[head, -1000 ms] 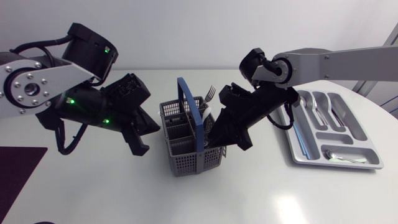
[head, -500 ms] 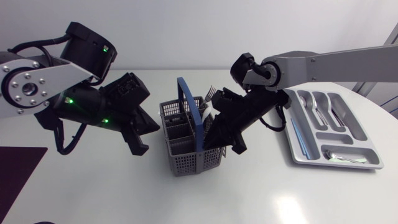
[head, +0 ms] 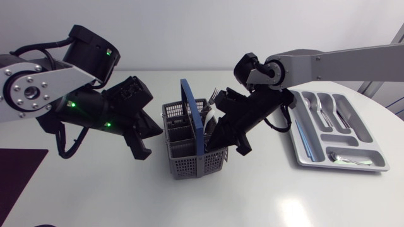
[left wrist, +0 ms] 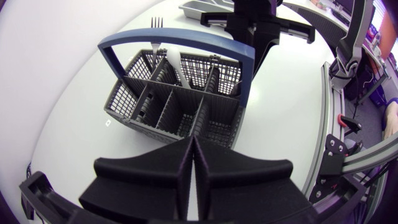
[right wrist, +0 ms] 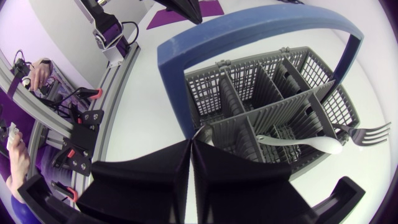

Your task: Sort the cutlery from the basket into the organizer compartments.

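- The counter (head: 265,202) is carrying the whole job: the basket near its middle and the organizer toward my right side.
- The organizer (head: 302,154) is lying well apart from the basket, already holding several pieces (head: 325,110) in its long compartments and a spoon (head: 346,161) in the crosswise one nearest the counter's front edge.
- The basket (head: 189,165) is standing upright between my two arms, with its blue handle (head: 191,107) arching over the middle.
- The right claw (head: 228,144) is hanging right at the basket's right wall, slanting down toward the compartments. Its fingers are pressed together, clenched on a metal spoon. Whether the tips are touching the grid is not clear.
- The left claw (head: 142,151) is hovering just beside the basket's left wall, apart from it, clenched on nothing.
- The fork (right wrist: 323,144) is leaning in a compartment on the right claw's side of the handle. In the right wrist view it is lying just ahead of the claw's tips and off to one side, with a separate white utensil running crosswise to the fingers and the fork's tines poking out past the rim.
- Judging from this, the right arm is the nearer one. Its claw will probably need to stay closed on the spoon, lift it out and carry it toward the organizer.
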{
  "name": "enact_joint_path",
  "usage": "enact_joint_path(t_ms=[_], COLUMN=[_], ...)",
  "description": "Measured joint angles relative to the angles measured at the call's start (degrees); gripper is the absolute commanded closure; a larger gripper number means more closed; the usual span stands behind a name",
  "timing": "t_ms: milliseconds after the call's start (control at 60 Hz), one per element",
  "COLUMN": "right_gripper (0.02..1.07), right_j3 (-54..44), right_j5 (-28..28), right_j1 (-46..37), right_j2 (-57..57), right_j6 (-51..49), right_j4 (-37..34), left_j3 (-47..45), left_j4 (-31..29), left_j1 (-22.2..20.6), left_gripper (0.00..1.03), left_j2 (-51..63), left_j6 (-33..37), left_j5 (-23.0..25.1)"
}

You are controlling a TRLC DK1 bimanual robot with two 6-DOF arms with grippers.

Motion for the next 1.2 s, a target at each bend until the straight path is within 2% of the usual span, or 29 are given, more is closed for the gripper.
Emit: enact_joint_path(t_ms=[350,517,850,983,1200], right_gripper=[1.01,1.01,1.01,1.01,1.01], right_j3=[0.0,0.4,1.7,1.5,-5.1], right_j5=[-4.9,-8.9,-15.0,-14.8,-7.3], right_j1=[-2.1,-4.3,-11.6,-16.0,-25.2], right_j2=[-5.9,-8.2,-17.0,-22.8,-30.7], right_j6=[3.7,7.8,11.9,13.6,17.7], right_j4=[-0.4,-0.5,-7.0,-7.3,-3.2], left_j3=[-1.5,-1.7,-1.7,-1.7,-1.7], left_j4=[0.2,0.2,0.2,0.2,0.2], left_j1=[-0.4,-0.5,-0.9,-1.2,-1.5], left_gripper=[1.0,1.0,1.0,1.0,1.0], left_j2=[-0.1,-0.7,-2.3,-2.3,-2.3], left_j6=[0.0,0.0,0.0,0.0,-0.1], left_j5=[0.0,0.0,0.0,0.0,-0.9])
